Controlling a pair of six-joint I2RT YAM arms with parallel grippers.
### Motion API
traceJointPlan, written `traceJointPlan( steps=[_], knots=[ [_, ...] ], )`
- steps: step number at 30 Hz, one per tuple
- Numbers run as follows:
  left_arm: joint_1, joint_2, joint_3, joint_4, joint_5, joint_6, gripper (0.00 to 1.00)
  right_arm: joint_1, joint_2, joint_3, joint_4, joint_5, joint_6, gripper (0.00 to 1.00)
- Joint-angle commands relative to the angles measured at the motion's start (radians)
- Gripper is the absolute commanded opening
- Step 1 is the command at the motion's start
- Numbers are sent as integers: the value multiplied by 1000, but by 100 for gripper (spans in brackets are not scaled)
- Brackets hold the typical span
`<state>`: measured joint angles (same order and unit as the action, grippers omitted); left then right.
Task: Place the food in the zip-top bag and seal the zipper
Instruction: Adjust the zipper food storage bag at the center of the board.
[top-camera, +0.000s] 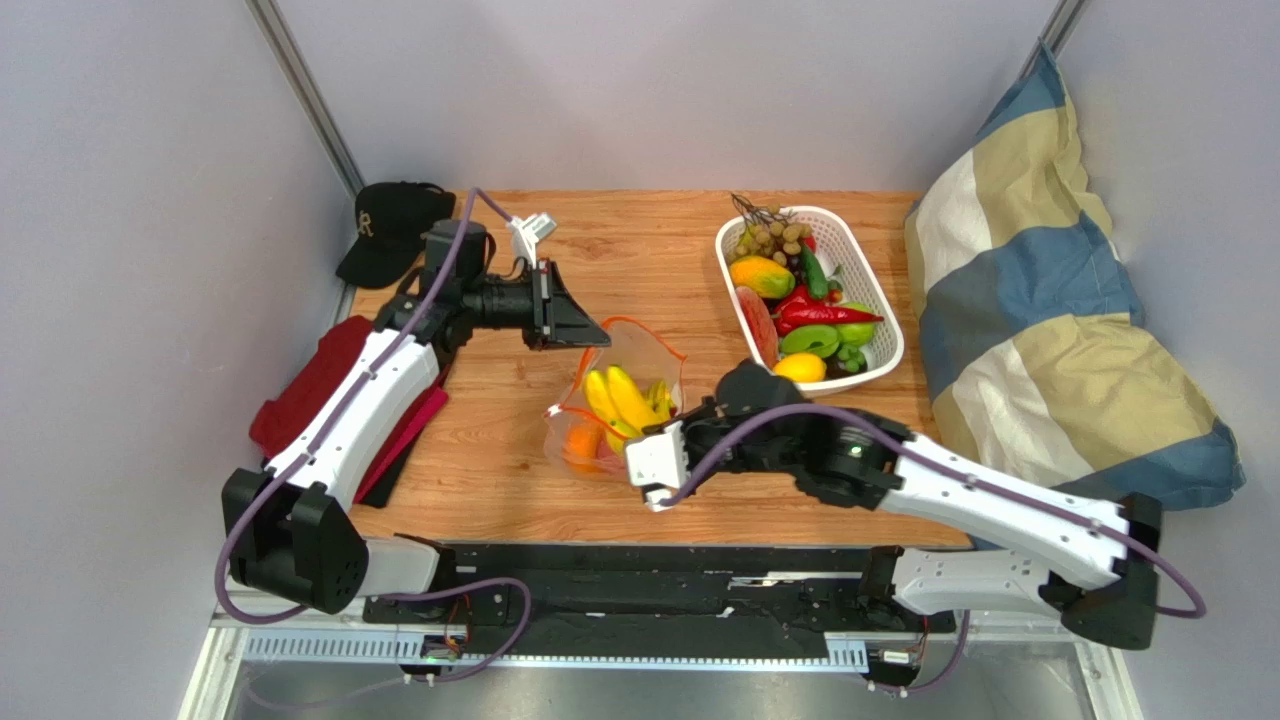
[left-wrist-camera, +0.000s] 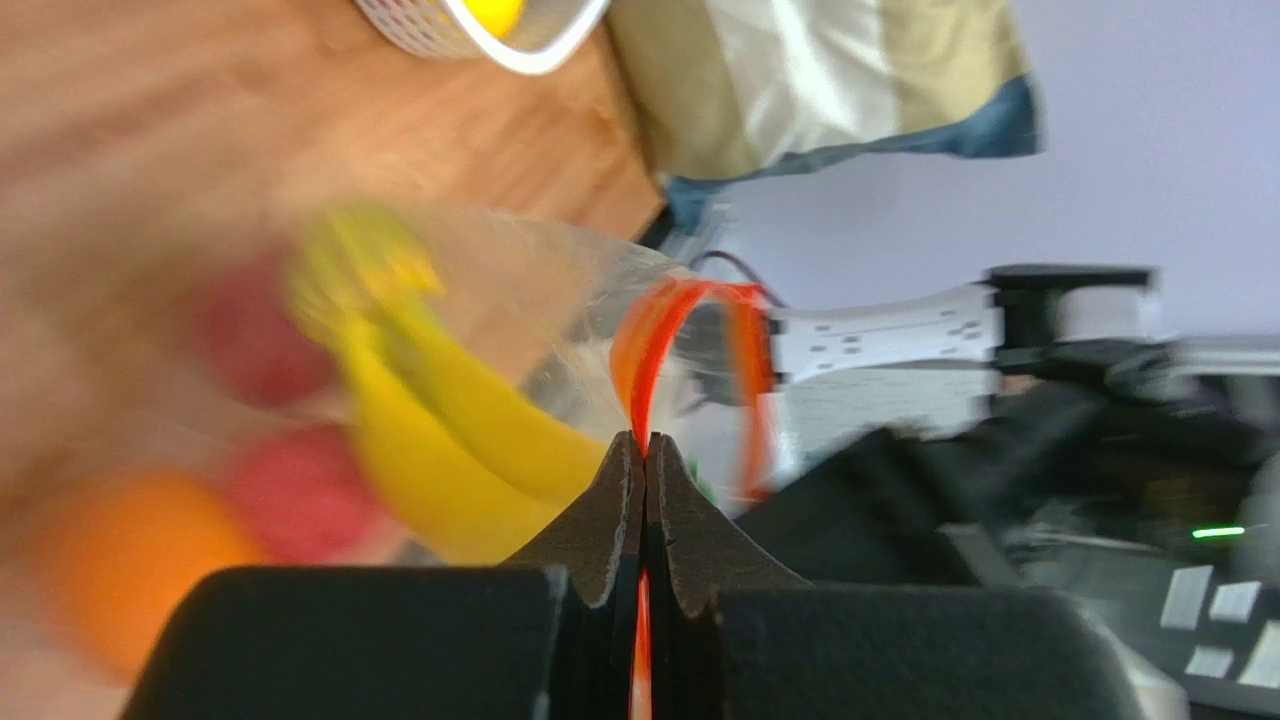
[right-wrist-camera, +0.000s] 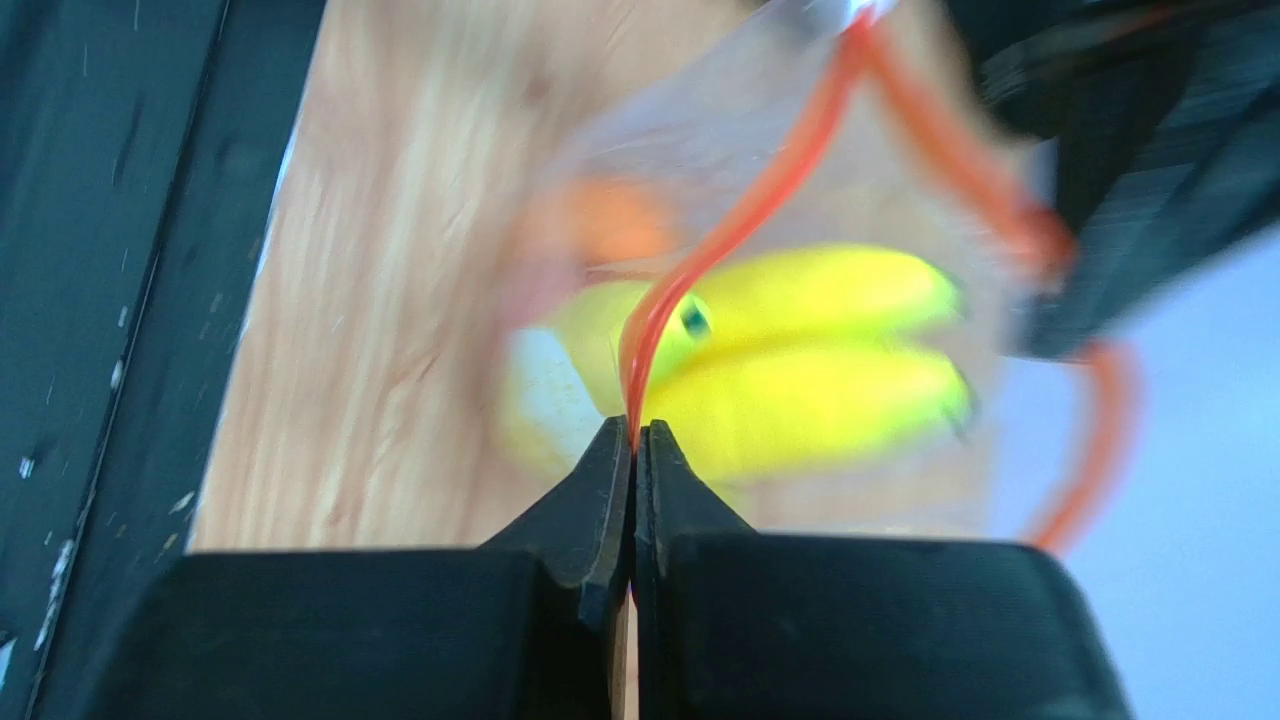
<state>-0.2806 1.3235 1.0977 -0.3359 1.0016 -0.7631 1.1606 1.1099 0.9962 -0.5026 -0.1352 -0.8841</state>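
Note:
The clear zip-top bag (top-camera: 616, 402) stands open mid-table, held between both grippers. It holds yellow bananas (top-camera: 624, 401), an orange (top-camera: 583, 441) and red fruits (left-wrist-camera: 301, 488). My left gripper (top-camera: 589, 333) is shut on the orange-red zipper (left-wrist-camera: 649, 368) at the bag's far left rim. My right gripper (top-camera: 658, 447) is shut on the zipper (right-wrist-camera: 706, 263) at the near right rim. In the right wrist view the bananas (right-wrist-camera: 819, 368) lie just beyond the jaws. The strip's two sides stand apart between the grippers. The white slider tab is at the bag's left rim.
A white lattice basket (top-camera: 879, 293) with more toy food stands at the back right. A plaid pillow (top-camera: 1037, 315) lies at the right edge. A black cap (top-camera: 391, 225) and red cloth (top-camera: 316, 393) lie at the left.

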Motion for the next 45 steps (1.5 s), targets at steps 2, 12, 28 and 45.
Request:
traceJointPlan(
  steps=[2,12,28,45],
  knots=[
    [-54,-18,273,-470,-171,517,0,1,-61,225,-141,-118,11,0],
    [-213,-24,272,-620,-392,822,0,16,7,187,-203,-221,39,0],
    [-235,38,318,-710,-302,884,0,17,18,154,-203,-179,57,0],
    [-233,74,378,-695,-320,831,0,-441,-10,335,-194,-311,474,98]
  ],
)
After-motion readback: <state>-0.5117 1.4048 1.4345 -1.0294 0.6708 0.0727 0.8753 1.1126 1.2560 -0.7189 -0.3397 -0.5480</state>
